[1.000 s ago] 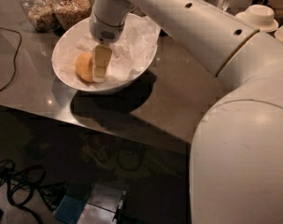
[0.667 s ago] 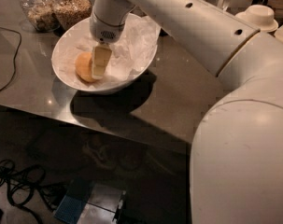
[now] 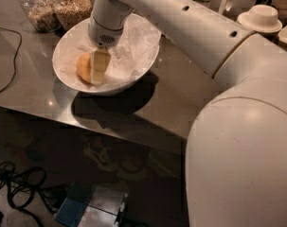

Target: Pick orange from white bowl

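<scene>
The orange (image 3: 83, 66) lies in the left half of the white bowl (image 3: 147, 56), on crumpled white paper. The bowl stands on the grey table (image 3: 181, 103). My gripper (image 3: 97, 71) reaches down into the bowl from above and sits right against the orange's right side, covering part of the fruit. The white arm (image 3: 181, 18) runs from the gripper up and right across the view.
Two glass jars (image 3: 55, 8) with grainy contents stand just behind the bowl at the back left. A black cable (image 3: 13, 56) lies on the table at the left. Stacked small white plates and bowls (image 3: 259, 18) sit at the back right. The table's front edge runs below the bowl.
</scene>
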`<state>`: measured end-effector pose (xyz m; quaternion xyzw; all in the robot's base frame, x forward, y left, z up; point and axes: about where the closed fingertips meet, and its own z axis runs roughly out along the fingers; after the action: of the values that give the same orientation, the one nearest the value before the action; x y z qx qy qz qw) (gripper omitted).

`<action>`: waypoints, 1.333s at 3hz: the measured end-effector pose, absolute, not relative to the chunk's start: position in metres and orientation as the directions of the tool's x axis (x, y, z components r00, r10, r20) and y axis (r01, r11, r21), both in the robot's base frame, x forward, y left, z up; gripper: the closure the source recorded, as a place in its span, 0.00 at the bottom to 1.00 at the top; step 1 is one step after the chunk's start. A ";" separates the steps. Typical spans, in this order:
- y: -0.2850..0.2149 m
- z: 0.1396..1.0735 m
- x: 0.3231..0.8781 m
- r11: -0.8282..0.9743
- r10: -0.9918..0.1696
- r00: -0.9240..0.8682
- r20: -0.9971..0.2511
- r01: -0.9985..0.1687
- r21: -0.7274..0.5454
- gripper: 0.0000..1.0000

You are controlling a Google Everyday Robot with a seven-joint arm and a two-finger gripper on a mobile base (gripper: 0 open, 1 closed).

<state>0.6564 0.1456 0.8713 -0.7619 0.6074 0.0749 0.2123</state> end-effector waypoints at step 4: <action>0.166 0.843 0.662 -0.238 -0.871 0.277 -0.406 -0.960 -0.145 0.11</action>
<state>0.6615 0.1663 0.8429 -0.7774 0.5889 0.1211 0.1849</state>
